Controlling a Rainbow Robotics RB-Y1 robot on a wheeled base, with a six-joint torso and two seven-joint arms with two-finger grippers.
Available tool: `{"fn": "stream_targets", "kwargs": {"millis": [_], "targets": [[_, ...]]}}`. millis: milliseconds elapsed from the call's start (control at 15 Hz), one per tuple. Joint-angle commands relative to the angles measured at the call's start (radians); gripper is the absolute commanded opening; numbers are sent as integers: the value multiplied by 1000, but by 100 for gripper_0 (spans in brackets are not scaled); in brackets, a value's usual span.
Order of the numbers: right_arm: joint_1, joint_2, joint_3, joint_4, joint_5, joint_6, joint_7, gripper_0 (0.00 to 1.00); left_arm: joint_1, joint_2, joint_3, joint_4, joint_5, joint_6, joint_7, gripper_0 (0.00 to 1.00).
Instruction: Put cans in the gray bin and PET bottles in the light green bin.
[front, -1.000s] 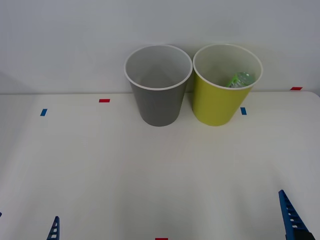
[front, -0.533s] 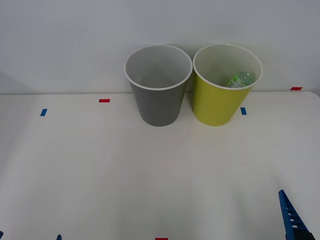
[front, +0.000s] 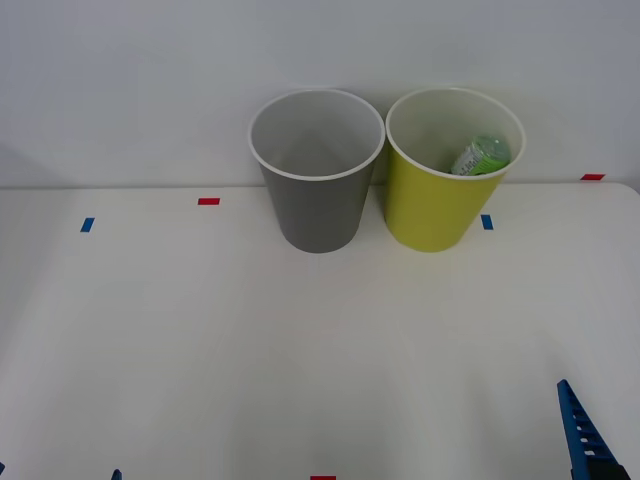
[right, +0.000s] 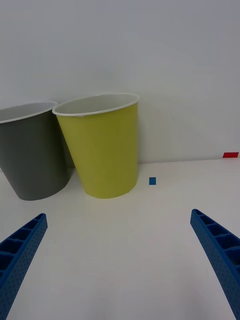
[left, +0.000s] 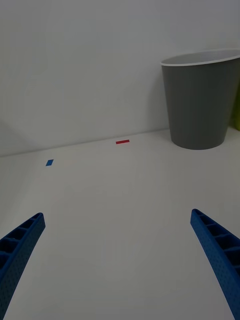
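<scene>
both grippers raised at the near table edge, fingers spread, holding nothing.
right gripper (right: 120, 260) faces the light green bin (right: 102, 150); left gripper (left: 120, 260) faces the wall left of the gray bin (left: 200, 100). bins sit just beside each other at the back of the table (front: 300, 340), by the wall. bottle (front: 481, 155) is inside the light green bin, leaning on its far-right wall.

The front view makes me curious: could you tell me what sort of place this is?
Probably a lab test station for sorting: a plain white table against a bare wall, coloured tape markers on it, and a gray bin beside a light green bin holding a PET bottle.
</scene>
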Motion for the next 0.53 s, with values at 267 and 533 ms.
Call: {"fn": "stream_targets", "kwargs": {"millis": [267,533], "targets": [[0,0,0,0,0,0,0,100,0,0,0,0,0,0,0,100],[0,0,0,0,0,0,0,100,0,0,0,0,0,0,0,100]]}}
